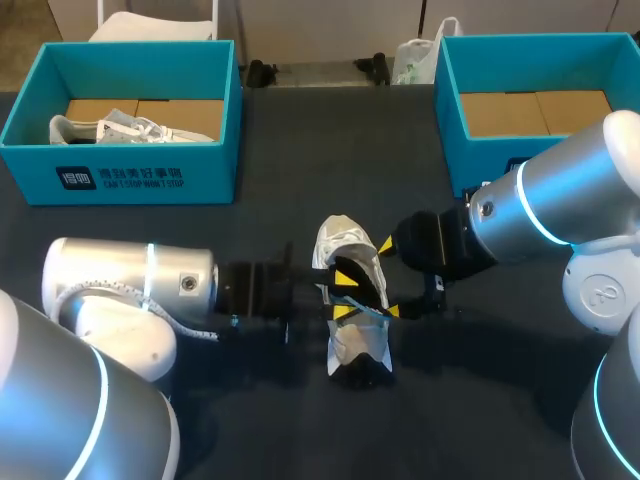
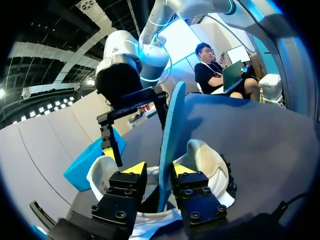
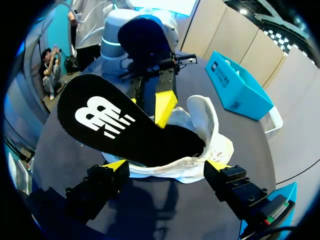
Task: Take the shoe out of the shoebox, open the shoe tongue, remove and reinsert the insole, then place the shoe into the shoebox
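Note:
A white shoe (image 1: 345, 245) lies on the dark table between both arms. Its insole (image 3: 115, 120), black on top and blue underneath, sticks up out of the shoe's opening (image 3: 210, 135). My left gripper (image 2: 156, 170) is open; the insole (image 2: 172, 130) stands edge-on between its fingers, with a gap on one side. In the head view the left gripper (image 1: 345, 296) comes in from the left over the shoe. My right gripper (image 3: 166, 167) is wide open, both fingers at the right side of the shoe, and comes in from the right (image 1: 388, 278).
A teal shoebox (image 1: 130, 175) at the back left holds another white shoe (image 1: 120, 128). A second teal shoebox (image 1: 450, 120) stands at the back right with bare cardboard inside. Open dark table lies in front of the shoe.

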Motion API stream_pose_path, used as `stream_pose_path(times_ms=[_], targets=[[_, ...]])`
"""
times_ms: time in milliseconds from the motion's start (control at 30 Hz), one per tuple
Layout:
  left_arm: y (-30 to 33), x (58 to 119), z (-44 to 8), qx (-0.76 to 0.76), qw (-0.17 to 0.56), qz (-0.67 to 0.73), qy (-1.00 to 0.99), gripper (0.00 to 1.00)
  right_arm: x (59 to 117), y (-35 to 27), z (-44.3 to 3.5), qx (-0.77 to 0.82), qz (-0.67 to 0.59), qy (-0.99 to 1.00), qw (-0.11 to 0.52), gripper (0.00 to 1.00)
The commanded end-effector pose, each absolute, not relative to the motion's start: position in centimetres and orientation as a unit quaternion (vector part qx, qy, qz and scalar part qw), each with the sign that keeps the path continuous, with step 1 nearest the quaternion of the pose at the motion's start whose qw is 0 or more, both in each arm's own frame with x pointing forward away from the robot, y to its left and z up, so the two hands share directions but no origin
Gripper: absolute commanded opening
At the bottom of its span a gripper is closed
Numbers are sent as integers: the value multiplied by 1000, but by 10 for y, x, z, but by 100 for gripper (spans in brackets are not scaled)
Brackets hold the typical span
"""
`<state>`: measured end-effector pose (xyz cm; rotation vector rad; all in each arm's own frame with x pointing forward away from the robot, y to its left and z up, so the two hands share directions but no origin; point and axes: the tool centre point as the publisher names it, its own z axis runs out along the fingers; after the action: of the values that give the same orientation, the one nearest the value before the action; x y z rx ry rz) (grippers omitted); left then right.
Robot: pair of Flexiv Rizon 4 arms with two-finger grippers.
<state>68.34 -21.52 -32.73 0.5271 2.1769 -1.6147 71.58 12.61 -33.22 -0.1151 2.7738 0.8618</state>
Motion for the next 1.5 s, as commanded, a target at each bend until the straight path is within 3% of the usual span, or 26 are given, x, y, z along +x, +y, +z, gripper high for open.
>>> stream_pose_path(times_ms=[33, 100, 133, 700, 733, 767, 800, 967, 1133, 1233, 1300, 1500], targets=[[-210, 677, -325, 190, 189, -575, 773, 22, 715, 127, -333, -38, 294, 948, 119, 100], [-212, 677, -329, 191, 185, -575, 774, 2, 715, 127, -333, -38, 294, 948, 119, 100], [-213, 677, -330, 191, 184, -575, 774, 0, 715, 127, -333, -38, 294, 948, 119, 100], [-208, 688, -361, 186, 180, -549, 795, 0, 715, 127, -333, -38, 294, 948, 119, 100], [-208, 687, -358, 187, 180, -554, 791, 1, 715, 127, -333, -38, 294, 948, 119, 100], [-208, 685, -354, 186, 180, -559, 788, 20, 715, 127, -333, -38, 294, 948, 119, 100], [-209, 683, -351, 187, 182, -563, 785, 26, 715, 127, -333, -38, 294, 948, 119, 100], [-211, 674, -339, 193, 179, -577, 773, 37, 715, 127, -333, -38, 294, 948, 119, 100], [-219, 667, -335, 205, 171, -581, 769, 37, 715, 127, -333, -38, 294, 948, 119, 100], [-223, 667, -338, 213, 168, -577, 770, 27, 715, 127, -333, -38, 294, 948, 119, 100], [-225, 669, -343, 216, 166, -573, 773, 0, 715, 127, -333, -38, 294, 948, 119, 100], [-222, 679, -355, 221, 168, -558, 782, 0, 715, 127, -333, -38, 294, 948, 119, 100]])
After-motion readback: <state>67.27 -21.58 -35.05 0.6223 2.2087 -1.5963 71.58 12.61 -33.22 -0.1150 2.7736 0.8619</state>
